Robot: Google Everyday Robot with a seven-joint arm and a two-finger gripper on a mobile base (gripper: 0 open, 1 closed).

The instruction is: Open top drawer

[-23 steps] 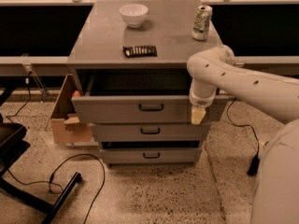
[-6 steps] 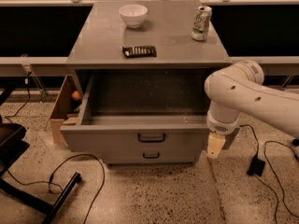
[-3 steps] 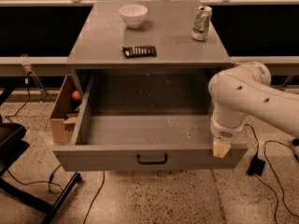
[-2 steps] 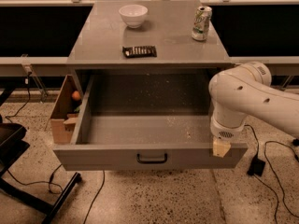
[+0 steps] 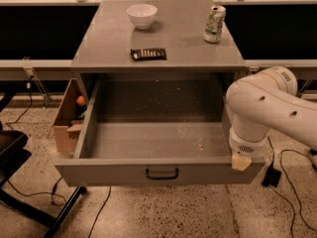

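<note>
The top drawer (image 5: 158, 171) of the grey cabinet stands pulled far out toward me. Its flat grey front carries a small black bar handle (image 5: 162, 173). The deep inside (image 5: 158, 133) is grey, empty and speckled with crumbs. My white arm (image 5: 262, 108) comes in from the right. My gripper (image 5: 241, 161) hangs at the drawer's right front corner, by the top edge of the front panel. Only its pale tip shows. The two lower drawers are hidden under the open one.
On the cabinet top (image 5: 109, 48) sit a white bowl (image 5: 142, 15), a drink can (image 5: 214, 24) and a dark flat packet (image 5: 148, 54). A cardboard box (image 5: 69, 115) with an orange ball stands at the left. Cables and a black chair base (image 5: 29, 202) lie on the floor.
The drawer went from slightly open to fully pulled out, covering the two lower drawers. My gripper moved toward me with its right front corner. Over the last second the drawer came out a little further with my gripper.
</note>
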